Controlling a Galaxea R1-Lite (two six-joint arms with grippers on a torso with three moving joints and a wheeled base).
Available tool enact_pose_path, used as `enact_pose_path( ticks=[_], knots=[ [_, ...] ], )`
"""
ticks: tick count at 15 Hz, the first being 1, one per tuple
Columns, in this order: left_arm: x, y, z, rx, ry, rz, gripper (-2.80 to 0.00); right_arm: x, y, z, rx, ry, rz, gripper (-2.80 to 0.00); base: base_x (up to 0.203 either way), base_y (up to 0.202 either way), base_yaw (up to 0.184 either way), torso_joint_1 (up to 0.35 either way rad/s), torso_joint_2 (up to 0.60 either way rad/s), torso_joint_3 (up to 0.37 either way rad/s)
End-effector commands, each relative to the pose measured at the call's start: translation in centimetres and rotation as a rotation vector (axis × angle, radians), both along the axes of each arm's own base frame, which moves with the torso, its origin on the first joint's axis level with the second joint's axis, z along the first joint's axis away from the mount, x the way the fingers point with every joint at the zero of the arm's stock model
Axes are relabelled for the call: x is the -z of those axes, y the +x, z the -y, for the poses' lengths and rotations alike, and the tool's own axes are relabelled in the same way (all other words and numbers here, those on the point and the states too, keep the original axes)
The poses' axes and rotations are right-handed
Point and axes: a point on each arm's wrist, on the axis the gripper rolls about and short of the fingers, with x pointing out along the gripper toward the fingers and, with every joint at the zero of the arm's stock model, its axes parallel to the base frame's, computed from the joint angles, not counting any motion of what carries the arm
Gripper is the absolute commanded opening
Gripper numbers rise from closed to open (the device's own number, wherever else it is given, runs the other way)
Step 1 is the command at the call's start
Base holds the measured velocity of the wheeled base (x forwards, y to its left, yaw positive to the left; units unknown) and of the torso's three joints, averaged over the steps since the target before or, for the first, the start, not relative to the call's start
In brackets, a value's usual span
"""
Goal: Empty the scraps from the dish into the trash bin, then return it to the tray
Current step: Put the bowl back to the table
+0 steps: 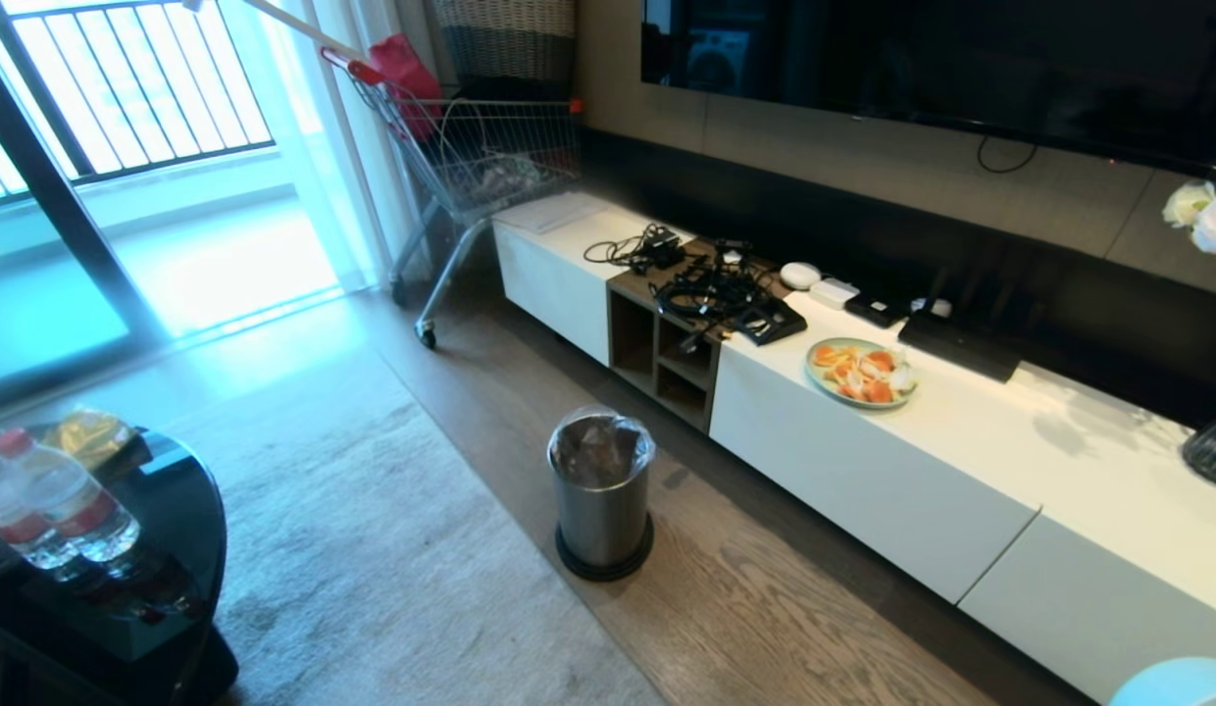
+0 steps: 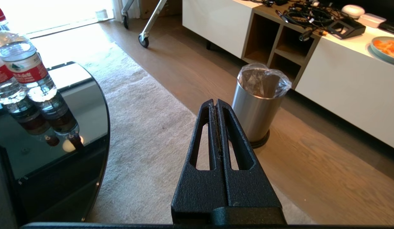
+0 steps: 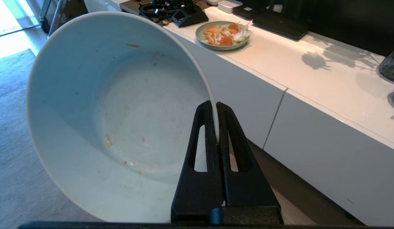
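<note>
The right gripper point(image 3: 217, 106) pinches the dish point(image 3: 98, 121) by its rim, holding it at the head view's bottom right corner, tipped and nearly scrap-free, ready for the tray; the left gripper point(image 2: 215, 103) is closed, empty.

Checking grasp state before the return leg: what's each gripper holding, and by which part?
The right gripper is shut on the small round white glossy bowl, its fingers pinching the rim edge. The left gripper is shut, holding nothing.
</note>
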Motion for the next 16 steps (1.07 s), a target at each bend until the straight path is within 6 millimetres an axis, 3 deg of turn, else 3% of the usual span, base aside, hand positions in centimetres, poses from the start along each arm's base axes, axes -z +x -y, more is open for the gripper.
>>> enact_pose_path(
  ticks=[1,7,16],
  knots=[
    [0.00,0.00,0.00,-0.001,-0.001,0.001,-2.80,-0.01,0.00,0.00,0.001,0.000,0.000,-2.80,-0.183,0.000,0.001,0.002,0.01,0.002],
    [0.00,0.00,0.00,-0.001,0.001,0.001,-2.80,0.00,0.00,0.00,-0.001,0.000,0.000,-2.80,-0.176,0.000,-0.001,0.003,0.00,0.003],
    [0.00,0.00,0.00,-0.001,0.001,0.001,-2.80,-0.01,0.01,0.00,0.000,0.000,0.000,-2.80,0.000,0.000,0.000,0.000,0.00,0.000]
  ],
)
